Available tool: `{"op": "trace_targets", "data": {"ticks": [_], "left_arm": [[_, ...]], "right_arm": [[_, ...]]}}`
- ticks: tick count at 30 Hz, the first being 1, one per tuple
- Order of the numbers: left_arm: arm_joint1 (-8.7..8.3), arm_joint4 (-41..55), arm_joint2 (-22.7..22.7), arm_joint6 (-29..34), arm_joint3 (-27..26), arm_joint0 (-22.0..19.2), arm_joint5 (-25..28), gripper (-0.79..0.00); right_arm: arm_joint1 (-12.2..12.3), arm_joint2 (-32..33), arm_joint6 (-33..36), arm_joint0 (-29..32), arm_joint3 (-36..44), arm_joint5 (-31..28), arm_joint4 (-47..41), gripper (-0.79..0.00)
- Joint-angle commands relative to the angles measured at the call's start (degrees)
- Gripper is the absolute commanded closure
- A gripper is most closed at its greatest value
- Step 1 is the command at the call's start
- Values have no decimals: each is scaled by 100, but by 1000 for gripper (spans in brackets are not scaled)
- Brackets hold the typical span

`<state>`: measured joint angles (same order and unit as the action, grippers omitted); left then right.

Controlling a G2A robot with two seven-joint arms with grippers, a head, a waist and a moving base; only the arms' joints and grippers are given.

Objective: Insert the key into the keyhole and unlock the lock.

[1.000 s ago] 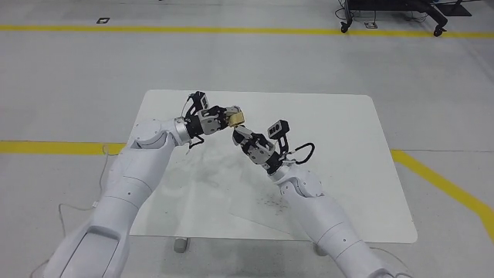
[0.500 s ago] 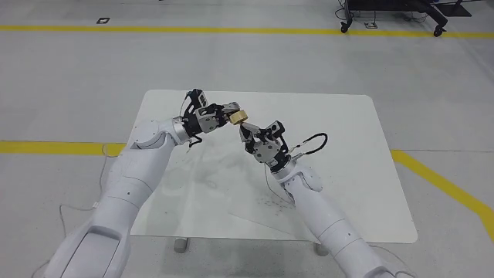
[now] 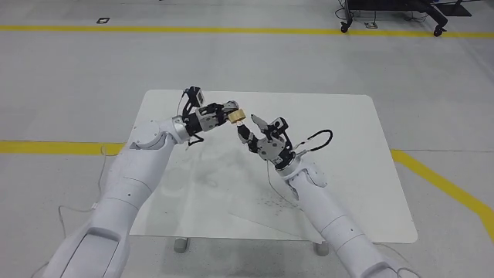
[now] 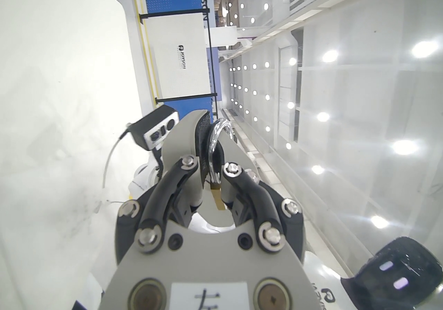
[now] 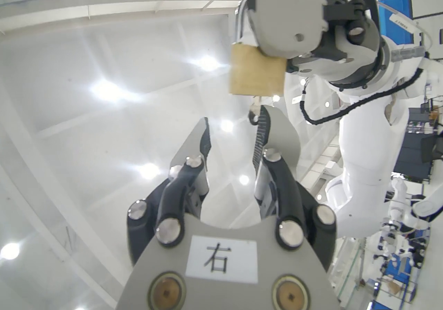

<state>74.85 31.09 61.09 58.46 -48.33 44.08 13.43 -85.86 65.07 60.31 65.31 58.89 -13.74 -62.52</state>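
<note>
My left gripper holds a brass padlock in the air over the table's far middle. In the left wrist view, the left gripper is shut on the padlock's silver shackle. My right gripper sits just beside and below the lock. In the right wrist view, the right gripper is open, its fingers spread under the padlock. A small key hangs at the lock's underside, against the tip of one finger. Whether it sits fully in the keyhole is hidden.
The white table carries faint scuff marks near its middle. A black cable loops off the right wrist. Yellow floor lines run beyond the table.
My right gripper has turned at the wrist and risen slightly and away from the lock, and its fingers have spread apart. The left arm with the padlock has barely moved.
</note>
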Motion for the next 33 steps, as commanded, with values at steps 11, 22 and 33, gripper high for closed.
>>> {"op": "trace_targets", "data": {"ticks": [11, 22, 33], "left_arm": [[-148, -2612, -528, -514, -1327, 309, -661, 0], [-59, -4151, -1552, 632, -1324, -58, -968, 0], [151, -4995, -2302, 597, -1099, -225, -1006, -132]], "right_arm": [[519, 2055, -1046, 1116, 2155, -846, 1477, -785], [554, 2213, -1231, 1307, 2477, -785, 1621, -785], [554, 2213, -1231, 1307, 2477, -785, 1621, -785]]}}
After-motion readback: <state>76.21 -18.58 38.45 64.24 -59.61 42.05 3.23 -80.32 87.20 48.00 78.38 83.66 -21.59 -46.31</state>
